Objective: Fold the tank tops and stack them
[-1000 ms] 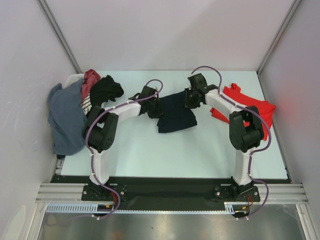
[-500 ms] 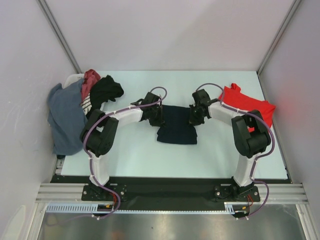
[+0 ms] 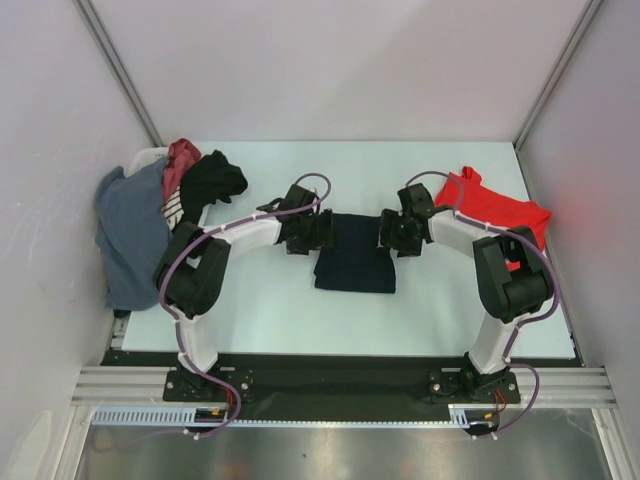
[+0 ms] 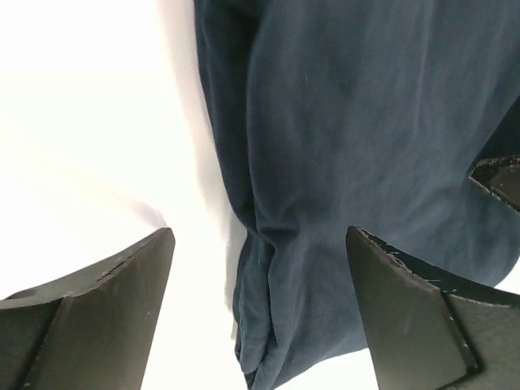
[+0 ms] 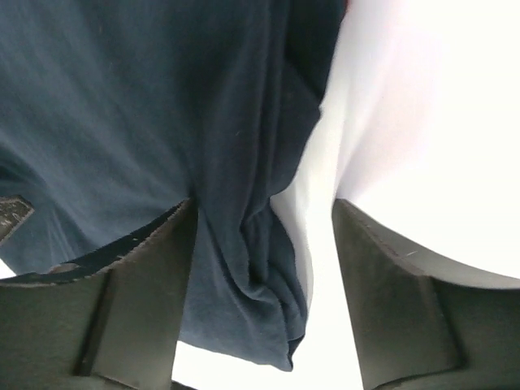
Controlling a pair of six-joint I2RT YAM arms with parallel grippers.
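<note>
Your left gripper [image 4: 260,244] is spread wide with nothing pinched. One finger sits over the bare white table [image 4: 81,122] and the other over the navy tank top [image 4: 366,122], and a bunched fold of the top's edge lies in the gap between them. Your right gripper [image 5: 264,213] is the same deal mirrored: jaws apart, a rumpled fold of navy cloth in the gap, one finger over cloth and one over table. I can't tell from either wrist cam whether the fingertips actually touch the table.

From the top camera, the two grippers sit at the far corners of the navy top, one on each side, facing each other across it. The top lies fairly flat as a dark, roughly square shape running from between the grippers back toward the arm bases.

Just outside and behind the right gripper, the red tank top [image 3: 495,210] lies crumpled, and the right arm crosses over part of it in that view. Well out past the left gripper, at the table's far-left corner, a pile of other clothes [image 3: 135,235] in grey-blue, black and reddish hangs over a white basket [image 3: 140,158].
</note>
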